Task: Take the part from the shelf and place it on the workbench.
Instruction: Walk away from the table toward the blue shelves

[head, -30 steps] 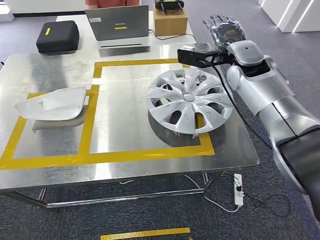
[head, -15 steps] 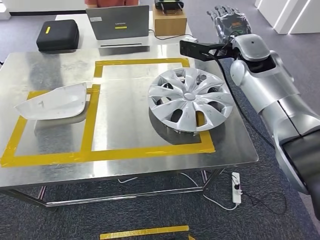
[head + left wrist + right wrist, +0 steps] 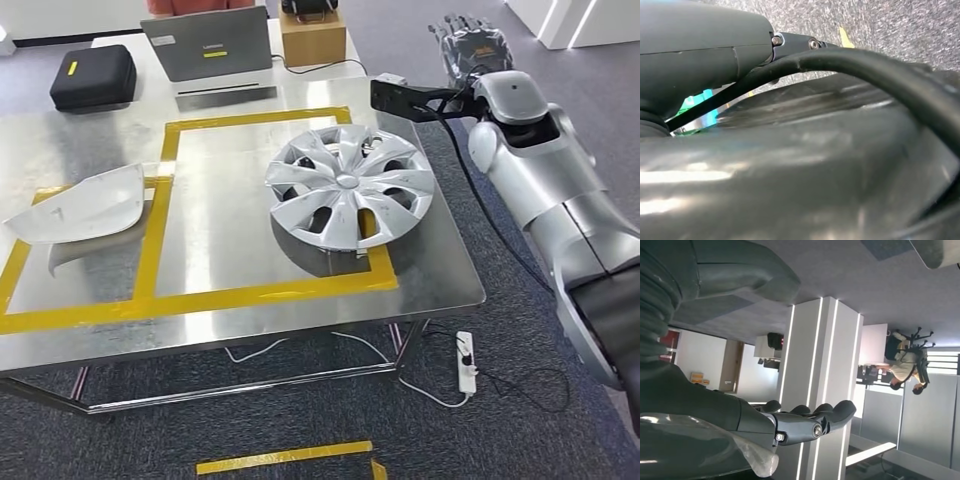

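Note:
A silver wheel cover [image 3: 349, 185] lies flat on the steel workbench [image 3: 226, 310], across the right edge of the right yellow-taped rectangle. In the left taped rectangle rests a white mirror shell [image 3: 79, 207]. My right hand [image 3: 472, 45] is raised beyond the bench's far right corner, apart from the wheel cover. Its fingers [image 3: 810, 422] are stretched out with nothing in them. A black camera bracket [image 3: 407, 97] sticks out from that wrist. In the left wrist view a dark grey part of my left hand [image 3: 704, 45] lies close to the lens, and its fingers are hidden.
Behind the bench stands a second table with a laptop [image 3: 207, 45], a black case [image 3: 92, 75] and a cardboard box [image 3: 312, 35]. A person in orange [image 3: 189, 5] sits behind the laptop. A power strip [image 3: 466, 362] and cables lie on the carpet under the bench's right end.
The whole picture has slid left, so the camera has moved. My right arm stays raised with its hand empty, and the wheel cover and mirror shell keep their places on the bench.

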Controlling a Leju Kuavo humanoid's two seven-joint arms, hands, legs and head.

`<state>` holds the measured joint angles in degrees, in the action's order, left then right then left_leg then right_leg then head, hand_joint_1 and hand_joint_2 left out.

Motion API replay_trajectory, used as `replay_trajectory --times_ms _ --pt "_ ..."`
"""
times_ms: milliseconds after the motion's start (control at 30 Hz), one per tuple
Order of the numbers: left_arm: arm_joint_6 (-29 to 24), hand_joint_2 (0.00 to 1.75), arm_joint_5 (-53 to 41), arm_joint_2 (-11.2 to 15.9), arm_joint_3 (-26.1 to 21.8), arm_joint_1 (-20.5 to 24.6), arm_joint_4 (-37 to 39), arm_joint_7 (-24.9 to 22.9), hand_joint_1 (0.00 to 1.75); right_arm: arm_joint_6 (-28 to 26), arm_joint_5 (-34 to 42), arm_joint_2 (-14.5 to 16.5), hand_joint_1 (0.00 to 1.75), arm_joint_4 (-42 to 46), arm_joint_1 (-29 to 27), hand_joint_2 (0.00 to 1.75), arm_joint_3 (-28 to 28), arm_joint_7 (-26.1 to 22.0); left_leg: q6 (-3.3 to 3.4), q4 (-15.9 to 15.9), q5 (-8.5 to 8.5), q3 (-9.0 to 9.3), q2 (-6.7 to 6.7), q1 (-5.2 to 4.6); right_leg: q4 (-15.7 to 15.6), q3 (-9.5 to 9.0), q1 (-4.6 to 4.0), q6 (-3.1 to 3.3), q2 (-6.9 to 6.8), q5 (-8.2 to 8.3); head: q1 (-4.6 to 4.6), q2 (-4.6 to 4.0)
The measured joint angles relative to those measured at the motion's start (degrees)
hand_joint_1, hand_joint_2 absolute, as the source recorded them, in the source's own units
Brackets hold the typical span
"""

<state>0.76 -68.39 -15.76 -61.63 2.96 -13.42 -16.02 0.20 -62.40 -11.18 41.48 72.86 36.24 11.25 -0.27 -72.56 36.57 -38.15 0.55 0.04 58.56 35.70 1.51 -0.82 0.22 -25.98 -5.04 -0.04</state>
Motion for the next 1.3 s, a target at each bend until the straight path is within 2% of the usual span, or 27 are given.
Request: replay_trajectory --times_ms 33,67,100,167,233,333,367,400,500,533,567,600,667,733,767,833,867,900,933,1000,1033,1067,1100,1167,1200,1267,1300 --pt "0.01 0.0 0.0 0.0 -0.01 0.01 0.0 0.0 0.0 0.04 0.0 -0.05 0.0 0.0 -0.07 1.75 0.0 -0.02 0.1 -1.86 0.56 -0.25 -0.02 -0.01 0.01 0.43 -0.15 0.05 0.08 0.34 0.0 0.0" --pt "0.02 0.0 0.01 0.0 0.0 0.02 0.0 0.0 0.0 0.07 0.0 -0.12 0.0 0.0 -0.12 1.75 -0.01 -0.04 0.3 -1.7 0.06 0.43 -0.04 -0.04 0.02 0.82 -0.29 0.03 0.16 0.67 0.0 0.0" --pt "0.02 0.0 0.01 0.01 -0.01 0.02 -0.01 0.0 0.0 0.1 0.01 -0.19 0.0 0.01 -0.15 1.75 -0.02 -0.07 0.61 0.74 -1.39 2.16 -0.08 -0.09 0.02 1.14 -0.42 -0.05 0.24 0.99 0.0 0.0" --pt "-0.09 0.0 0.07 0.03 -0.07 0.03 -0.03 0.0 0.0 0.07 0.03 -0.29 0.0 0.06 -0.13 1.75 -0.15 -0.21 1.41 8.77 -4.28 7.09 -0.33 -0.29 0.01 1.61 -0.6 -0.38 0.33 1.63 -0.02 0.0" --pt "-0.22 0.0 0.15 0.06 -0.22 0.02 -0.05 0.0 0.0 -0.01 0.1 -0.35 0.0 0.1 -0.11 1.75 -0.37 -0.4 1.84 13.97 -5.36 9.84 -0.62 -0.61 -0.1 1.9 -0.59 -0.99 0.33 2.42 -0.05 0.0" --pt "-0.24 0.0 0.18 0.06 -0.41 -0.01 -0.07 0.01 0.0 -0.04 0.18 -0.49 0.0 0.1 -0.12 1.75 -0.6 -0.55 2.28 14.98 -6.49 9.24 -0.58 -0.83 -0.64 2.27 -0.37 -2.03 0.32 3.53 0.02 0.0" --pt "-0.24 0.0 0.19 0.03 -0.46 0.01 -0.08 0.01 0.0 -0.04 0.18 -0.59 0.0 0.09 -0.09 1.75 -0.7 -0.56 2.6 15.18 -7.18 8.8 -0.44 -0.75 -0.37 2.76 -0.36 -2.26 0.28 2.83 0.01 0.0" --pt "-0.24 0.0 0.19 -0.01 -0.52 0.03 -0.08 0.01 0.0 -0.04 0.18 -0.68 0.0 0.09 -0.05 1.75 -0.81 -0.56 2.97 15.41 -7.91 8.17 -0.29 -0.61 0.91 3.44 -0.37 -2.46 0.23 1.08 -0.02 0.0" --pt "-0.31 0.0 0.2 -0.08 -0.8 0.09 -0.09 0.11 0.0 -0.08 0.18 -0.78 0.0 0.09 -0.12 1.75 -0.93 -0.56 3.65 15.44 -9.83 5.78 -0.05 -0.61 10.78 6.1 -0.35 -2.92 0.09 -6.59 -0.08 0.0" --pt "-0.37 0.0 0.2 -0.1 -0.87 0.09 -0.09 0.15 0.0 -0.1 0.18 -0.78 0.0 0.09 -0.23 1.75 -0.94 -0.57 3.69 15.4 -10.44 4.96 -0.04 -0.67 13.78 6.46 -0.36 -3.01 0.08 -7.49 -0.08 0.0" --pt "-0.44 0.0 0.2 -0.12 -0.91 0.08 -0.09 0.17 0.0 -0.14 0.17 -0.78 0.0 0.09 -0.36 1.75 -0.96 -0.6 3.69 15.34 -11.03 4.14 -0.03 -0.72 15.16 6.06 -0.37 -3.04 0.08 -7.06 -0.08 0.0" --pt "-0.52 0.0 0.2 -0.16 -0.92 0.08 -0.09 0.19 0.0 -0.19 0.16 -0.78 0.0 0.09 -0.48 1.75 -0.96 -0.62 3.64 15.26 -11.56 3.39 -0.02 -0.75 14.59 4.72 -0.39 -2.98 0.08 -5.68 -0.08 0.0" --pt "-0.8 0.0 0.2 -0.32 -0.94 0.11 -0.09 0.29 0.0 -0.44 0.24 -0.8 0.0 0.21 -0.61 1.75 -1.02 -0.78 3.43 15.03 -12.45 2.21 0.0 -0.81 8.11 -0.57 -0.52 -2.58 0.02 -3.16 -0.09 0.0" --pt "-1.23 0.0 0.2 -0.55 -0.98 0.14 -0.09 0.64 0.0 -1.13 0.68 -0.93 0.0 0.89 -0.76 1.75 -1.25 -1.11 2.99 14.75 -13.26 1.46 0.02 -0.92 0.36 -5.86 -0.83 -2.11 -0.16 -3.46 -0.03 0.0" --pt "-1.4 0.0 0.24 -0.66 -1.02 0.14 -0.09 0.85 0.0 -1.57 0.99 -1.08 0.0 1.38 -0.94 1.75 -1.4 -1.29 2.71 14.71 -13.73 1.17 0.03 -0.91 -1.76 -7.14 -1.03 -1.94 -0.22 -4.04 -0.01 0.0" --pt "-1.55 0.0 0.32 -0.77 -1.17 0.12 -0.09 1.14 0.0 -2.25 1.49 -1.42 0.0 2.32 -1.64 1.75 -1.67 -1.48 2.13 14.72 -14.46 0.7 -0.01 -0.8 -2.96 -7.34 -1.06 -1.4 -0.34 -3.84 -0.03 0.0" --pt "-1.62 0.0 0.38 -0.78 -1.25 0.09 -0.09 1.2 0.0 -2.45 1.63 -1.56 0.0 2.87 -2.2 1.75 -1.8 -1.52 1.75 14.39 -13.92 0.39 -0.12 -0.76 -3.16 -7.04 -0.95 -0.95 -0.43 -3.33 0.03 0.0" --pt "-1.71 0.0 0.41 -0.77 -1.32 0.07 -0.09 1.23 0.0 -2.63 1.71 -1.69 0.0 3.52 -2.86 1.75 -1.99 -1.56 1.38 13.24 -12.43 -0.09 -0.24 -0.71 -3.35 -6.63 -0.79 -0.39 -0.56 -2.75 0.09 0.0" --pt "-1.83 0.0 0.44 -0.74 -1.38 0.04 -0.09 1.28 0.0 -2.9 1.78 -1.86 0.0 4.5 -3.71 1.75 -2.24 -1.6 0.98 10.95 -10.01 -0.79 -0.36 -0.61 -3.51 -6.07 -0.62 0.07 -0.67 -2.1 0.18 0.0" --pt "-2.07 0.0 0.5 -0.71 -1.49 0.03 -0.1 1.44 0.0 -3.49 1.97 -2.42 0.0 7.1 -5.78 1.75 -2.72 -1.67 0.35 3.66 -4.62 -2.33 -0.43 -0.23 -3.41 -4.72 -0.62 0.44 -0.68 -1.0 0.29 0.0" --pt "-2.14 0.0 0.52 -0.69 -1.57 0.03 -0.1 1.51 0.0 -3.72 2.07 -2.73 0.0 8.52 -6.96 1.75 -2.88 -1.68 0.1 0.23 -3.19 -2.73 -0.42 -0.03 -3.32 -3.97 -0.6 0.37 -0.63 -0.44 0.33 0.0" --pt "-2.17 0.0 0.52 -0.68 -1.66 0.05 -0.12 1.57 0.0 -3.85 2.16 -3.07 0.0 9.81 -8.12 1.75 -3.0 -1.67 -0.11 -1.82 -3.18 -2.51 -0.42 0.14 -3.16 -3.18 -0.55 0.22 -0.57 0.08 0.32 0.0" --pt "-2.19 0.0 0.51 -0.67 -1.72 0.07 -0.15 1.6 0.0 -3.9 2.21 -3.41 0.0 10.94 -9.12 1.75 -3.13 -1.66 -0.28 -1.96 -4.33 -1.53 -0.42 0.29 -2.91 -2.37 -0.47 0.01 -0.51 0.54 0.33 0.0" --pt "-2.25 0.0 0.5 -0.66 -1.78 0.08 -0.23 1.68 0.0 -4.0 2.47 -4.07 0.0 13.01 -10.63 1.75 -3.65 -1.62 -0.56 3.19 -7.4 2.63 -0.45 0.56 -2.15 -0.77 -0.21 -0.61 -0.43 1.24 0.34 0.0" --pt "-2.29 0.0 0.51 -0.69 -1.8 0.06 -0.27 1.73 0.0 -4.24 2.7 -4.43 0.0 14.12 -11.26 1.75 -4.03 -1.62 -0.61 7.12 -7.79 5.13 -0.58 0.59 -1.7 -0.04 -0.17 -0.95 -0.43 1.52 0.42 0.0" --pt "-2.44 0.0 0.54 -0.8 -1.98 -0.02 -0.35 1.92 0.0 -5.18 3.44 -5.38 0.0 16.99 -13.22 1.75 -5.04 -1.66 -0.26 12.84 -6.87 8.35 -1.01 0.53 -1.23 0.96 -0.29 -1.76 -0.51 2.24 0.48 0.0" --pt "-2.55 0.0 0.6 -0.86 -2.18 -0.09 -0.4 2.03 0.0 -5.92 3.9 -6.06 0.0 18.87 -14.86 1.75 -5.68 -1.65 -0.01 13.89 -6.39 8.79 -1.22 0.41 -1.26 1.2 -0.36 -2.2 -0.58 2.68 0.51 0.0"
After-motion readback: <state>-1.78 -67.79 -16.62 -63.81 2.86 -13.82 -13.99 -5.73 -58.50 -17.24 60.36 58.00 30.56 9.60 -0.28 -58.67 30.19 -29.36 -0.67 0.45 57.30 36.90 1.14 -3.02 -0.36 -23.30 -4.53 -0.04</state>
